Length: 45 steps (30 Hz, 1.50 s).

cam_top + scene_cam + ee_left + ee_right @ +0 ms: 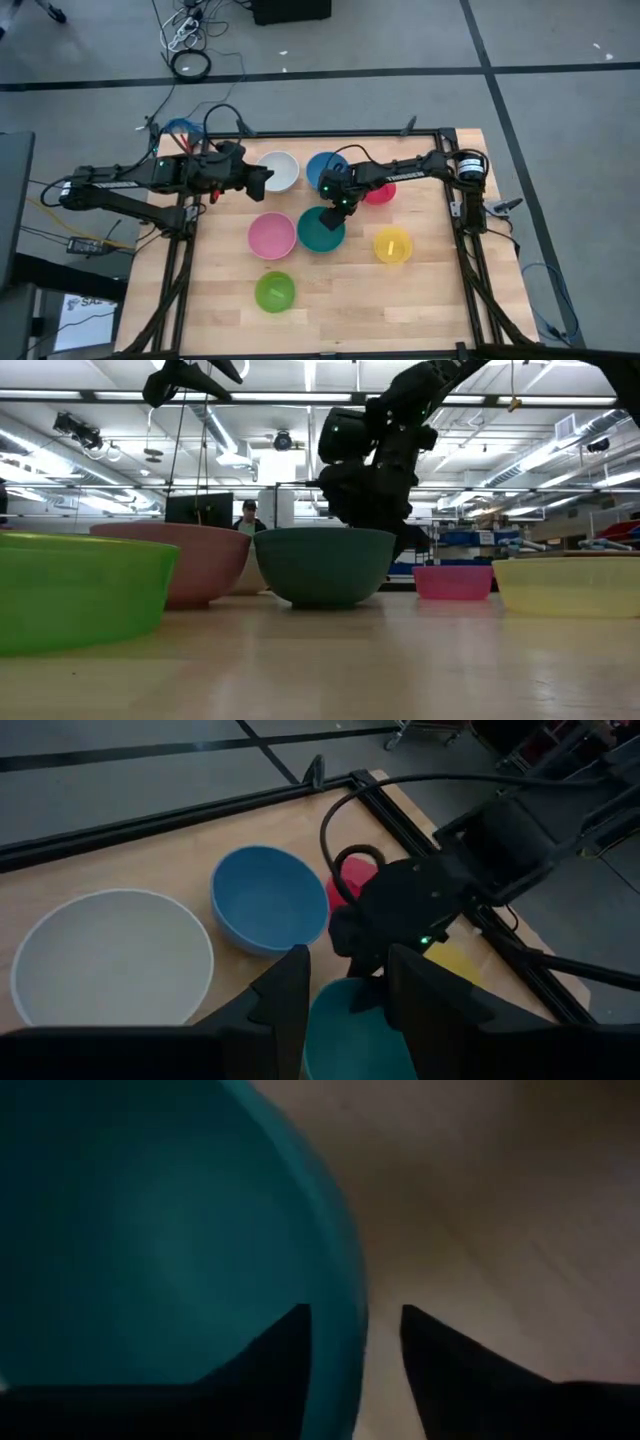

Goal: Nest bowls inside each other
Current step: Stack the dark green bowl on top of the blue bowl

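The teal bowl (320,232) stands on its base mid-table, between the pink bowl (271,235) and the yellow bowl (392,245). My right gripper (355,1350) points steeply down at the teal bowl's far rim. Its fingers are apart, one inside the bowl and one outside. In the low view its tips are hidden behind the teal bowl (325,565). My left gripper (345,990) hangs open and empty above the table, beside the white bowl (280,170). The blue bowl (322,168), red bowl (380,192) and lime green bowl (275,291) each stand alone. My right gripper straddles the teal bowl's rim (345,1310) from above, one finger inside the bowl and one outside. A strip of table shows between the rim and the outer finger. I cannot tell whether the inner finger touches the wall. The bowl stands on the table.
The black frame rails (455,215) run along the table's left, right and far edges. Bare wood lies along the near edge around the lime green bowl. Cables (190,60) lie on the floor beyond the table. A person (248,515) sits far off in the room.
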{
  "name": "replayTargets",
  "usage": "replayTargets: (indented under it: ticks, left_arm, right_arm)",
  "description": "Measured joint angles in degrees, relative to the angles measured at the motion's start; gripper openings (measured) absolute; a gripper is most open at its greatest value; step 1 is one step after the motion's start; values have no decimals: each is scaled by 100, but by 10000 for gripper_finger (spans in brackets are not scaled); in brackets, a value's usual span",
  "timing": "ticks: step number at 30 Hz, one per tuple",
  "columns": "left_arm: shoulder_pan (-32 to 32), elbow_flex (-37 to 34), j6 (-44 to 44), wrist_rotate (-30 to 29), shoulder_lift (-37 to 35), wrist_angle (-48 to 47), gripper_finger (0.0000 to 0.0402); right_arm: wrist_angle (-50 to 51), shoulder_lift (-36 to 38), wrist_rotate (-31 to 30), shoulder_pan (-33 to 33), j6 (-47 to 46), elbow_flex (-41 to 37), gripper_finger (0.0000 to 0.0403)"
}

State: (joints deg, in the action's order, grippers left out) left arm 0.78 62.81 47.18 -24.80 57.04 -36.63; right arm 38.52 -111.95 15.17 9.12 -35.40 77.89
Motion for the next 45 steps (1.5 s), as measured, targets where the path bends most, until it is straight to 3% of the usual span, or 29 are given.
replayTargets:
  ticks: [5,14,19,25,31,37,45]
  left_arm:
    - [0,0,-5,0,0,12,147]
    - [0,0,-52,-144,0,84,147]
    - [0,0,-60,-287,0,165,147]
    - [0,0,-187,-327,-2,417,147]
    - [0,0,-164,-361,-4,631,147]
    - [0,0,-153,-361,-4,721,147]
    - [0,0,-153,-365,-4,713,147]
  right_arm:
    - [22,60,127,20,320,0,17]
    - [573,1186,140,198,332,139,1]
    - [1219,1633,-949,663,840,882,1]
    - [1666,983,-1223,1709,1480,1948,0]
    - [2394,29,-846,2347,1852,2882,0]
    - [2850,-672,-588,2447,2011,3428,0]
    - [2834,-812,-639,2227,2234,3383,1]
